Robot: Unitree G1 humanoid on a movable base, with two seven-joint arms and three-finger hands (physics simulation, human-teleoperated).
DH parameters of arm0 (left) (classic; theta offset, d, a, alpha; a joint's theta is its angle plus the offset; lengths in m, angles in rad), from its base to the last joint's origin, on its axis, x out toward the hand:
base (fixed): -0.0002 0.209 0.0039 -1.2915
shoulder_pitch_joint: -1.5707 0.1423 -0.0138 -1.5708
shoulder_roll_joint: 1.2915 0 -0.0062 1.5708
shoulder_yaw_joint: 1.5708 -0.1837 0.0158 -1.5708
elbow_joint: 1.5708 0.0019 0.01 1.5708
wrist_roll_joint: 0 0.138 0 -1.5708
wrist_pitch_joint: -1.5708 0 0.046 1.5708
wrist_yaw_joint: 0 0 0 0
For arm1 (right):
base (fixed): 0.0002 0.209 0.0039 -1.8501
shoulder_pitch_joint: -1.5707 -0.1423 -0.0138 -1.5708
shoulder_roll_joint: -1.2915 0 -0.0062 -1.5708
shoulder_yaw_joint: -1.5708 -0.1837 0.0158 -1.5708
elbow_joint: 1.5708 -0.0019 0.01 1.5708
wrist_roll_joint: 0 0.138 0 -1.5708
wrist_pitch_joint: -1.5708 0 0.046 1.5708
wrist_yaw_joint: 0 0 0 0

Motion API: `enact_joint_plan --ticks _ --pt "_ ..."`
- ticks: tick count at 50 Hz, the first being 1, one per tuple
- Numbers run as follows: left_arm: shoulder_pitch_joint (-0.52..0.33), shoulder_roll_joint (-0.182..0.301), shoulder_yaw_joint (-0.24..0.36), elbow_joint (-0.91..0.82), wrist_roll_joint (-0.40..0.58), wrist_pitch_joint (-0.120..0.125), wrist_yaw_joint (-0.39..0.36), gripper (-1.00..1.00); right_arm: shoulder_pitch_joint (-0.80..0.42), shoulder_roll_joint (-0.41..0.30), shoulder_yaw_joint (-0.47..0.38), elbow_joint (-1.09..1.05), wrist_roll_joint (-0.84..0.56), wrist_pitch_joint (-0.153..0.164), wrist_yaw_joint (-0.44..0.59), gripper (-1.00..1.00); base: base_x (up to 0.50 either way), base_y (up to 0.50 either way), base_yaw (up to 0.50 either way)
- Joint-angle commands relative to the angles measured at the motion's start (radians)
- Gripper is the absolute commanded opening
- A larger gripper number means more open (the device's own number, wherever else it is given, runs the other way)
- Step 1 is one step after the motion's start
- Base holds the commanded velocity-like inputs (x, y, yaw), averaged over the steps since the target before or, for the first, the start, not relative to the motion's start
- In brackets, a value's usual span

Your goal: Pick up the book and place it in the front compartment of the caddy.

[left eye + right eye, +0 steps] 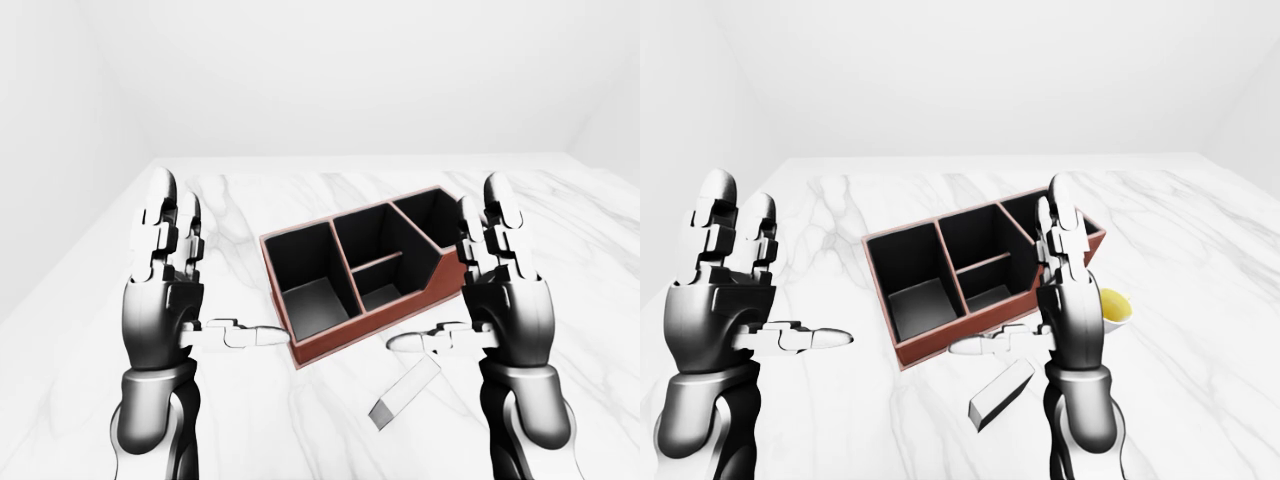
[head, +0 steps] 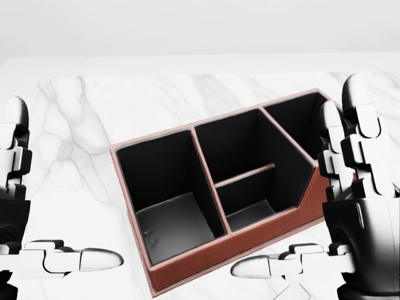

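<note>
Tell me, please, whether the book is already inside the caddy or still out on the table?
Out. The book stands on its edge on the marble table below the caddy, whose visible compartments are empty.

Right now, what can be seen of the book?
The book is a thin, dark-covered slab with a pale page edge, standing on its edge and skewed on the white marble table. In the left-eye view it sits below the red-brown caddy, apart from it, just under the right hand's open thumb. Nothing grips it.
</note>
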Motion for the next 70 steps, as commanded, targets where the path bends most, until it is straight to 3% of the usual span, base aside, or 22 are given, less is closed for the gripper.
enact_joint_plan --ticks 1,8,27,38,50,70 --pt "0.001 0.0 -0.001 0.0 0.0 0.0 0.0 1.0 -0.004 0.001 0.005 0.007 -0.022 0.0 -0.012 1.0 0.0 0.0 0.0" --pt "0.001 0.0 -0.002 0.001 0.0 0.0 0.0 1.0 0.017 0.0 -0.007 -0.009 0.023 0.0 0.028 1.0 0.09 0.0 0.0" --pt "0.0 0.0 0.001 -0.005 -0.005 0.0 0.0 1.0 0.02 -0.005 0.029 0.007 -0.038 0.0 0.014 1.0 0.16 0.0 0.0" --pt "-0.002 0.001 0.001 -0.004 -0.004 0.0 0.0 1.0 0.06 -0.026 0.12 0.056 -0.116 0.0 -0.001 1.0 0.0 0.0 0.0" --pt "-0.001 0.001 -0.004 -0.001 0.0 0.0 0.001 1.0 -0.053 -0.018 0.076 0.031 -0.155 0.0 0.027 1.0 0.0 0.0 0.0" --pt "0.0 0.0 -0.01 0.005 0.003 0.0 0.002 1.0 -0.13 -0.041 0.082 -0.088 -0.318 0.0 0.191 1.0 0.0 0.0 0.0"
